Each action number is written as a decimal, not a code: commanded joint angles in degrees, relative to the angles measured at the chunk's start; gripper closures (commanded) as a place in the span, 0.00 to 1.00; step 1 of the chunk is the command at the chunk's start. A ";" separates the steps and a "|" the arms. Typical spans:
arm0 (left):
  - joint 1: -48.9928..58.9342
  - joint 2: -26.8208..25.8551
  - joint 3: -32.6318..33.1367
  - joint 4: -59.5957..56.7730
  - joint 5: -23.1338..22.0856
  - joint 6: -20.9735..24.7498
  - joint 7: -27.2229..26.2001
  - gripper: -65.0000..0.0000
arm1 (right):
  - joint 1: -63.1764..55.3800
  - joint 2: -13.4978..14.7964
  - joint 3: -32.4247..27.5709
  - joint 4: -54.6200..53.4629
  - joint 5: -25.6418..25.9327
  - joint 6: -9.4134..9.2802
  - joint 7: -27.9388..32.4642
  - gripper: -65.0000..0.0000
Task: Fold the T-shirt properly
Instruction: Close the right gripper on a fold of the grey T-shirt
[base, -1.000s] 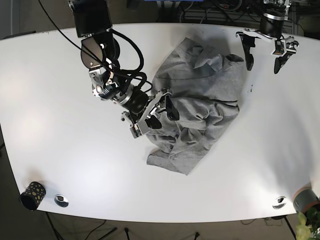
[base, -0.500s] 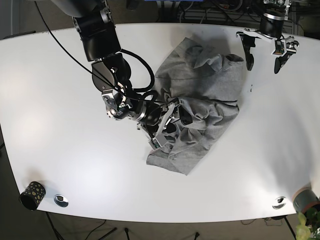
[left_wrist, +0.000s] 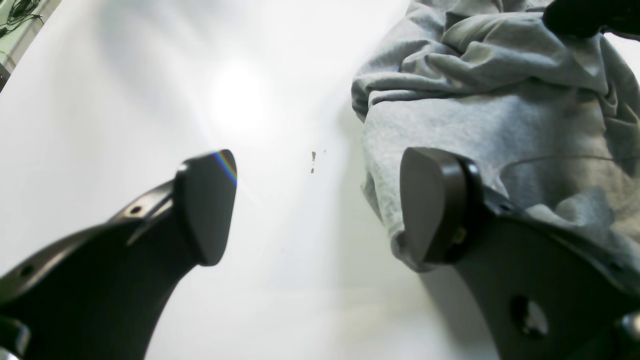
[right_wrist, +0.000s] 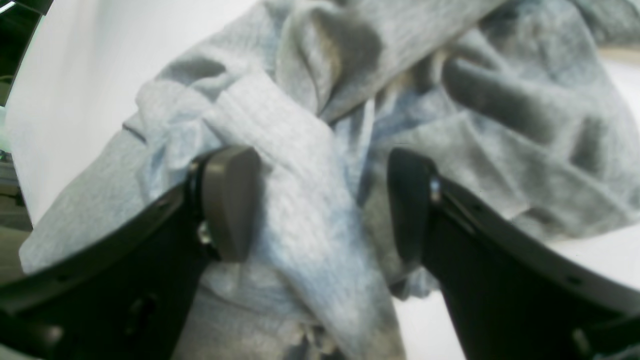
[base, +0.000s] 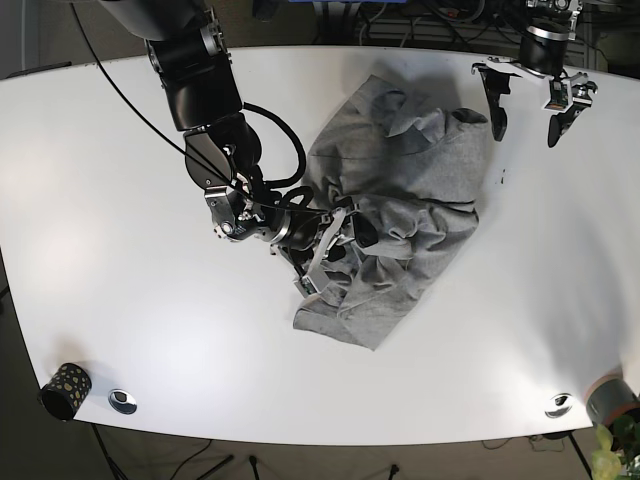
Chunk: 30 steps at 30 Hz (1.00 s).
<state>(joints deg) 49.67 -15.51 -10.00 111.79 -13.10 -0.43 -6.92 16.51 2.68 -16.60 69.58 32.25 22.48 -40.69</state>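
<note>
T-shirt (base: 400, 215): grey, crumpled, mid-table (base: 120, 330).
Right gripper (right_wrist: 322, 200): jaws parted, pressed into T-shirt's left folds, cloth bunched between, not pinched.
Left gripper (left_wrist: 317, 205): jaws wide, empty, beside T-shirt's far right corner.

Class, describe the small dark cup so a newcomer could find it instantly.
Start at the white table and follow its near edge to the corner on the base view's left. There stands the dark cup, speckled with pale dots, unlike the plain silver disc beside it.
</note>
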 joint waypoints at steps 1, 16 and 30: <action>0.48 -0.36 -0.24 0.87 0.05 0.21 -1.57 0.27 | 0.50 -0.52 -0.76 1.41 1.11 0.51 0.91 0.41; 0.48 -0.36 -0.24 0.87 0.14 0.21 -1.57 0.27 | -1.52 -0.61 -2.96 5.36 1.20 -0.02 1.17 0.73; 0.22 -0.54 -0.33 -0.27 0.14 0.21 -1.57 0.27 | -4.69 -0.35 -3.14 11.25 1.02 0.07 1.17 0.91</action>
<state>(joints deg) 49.52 -15.62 -10.07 110.67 -12.97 -0.45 -6.90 10.61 2.55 -19.88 79.18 32.21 22.09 -40.77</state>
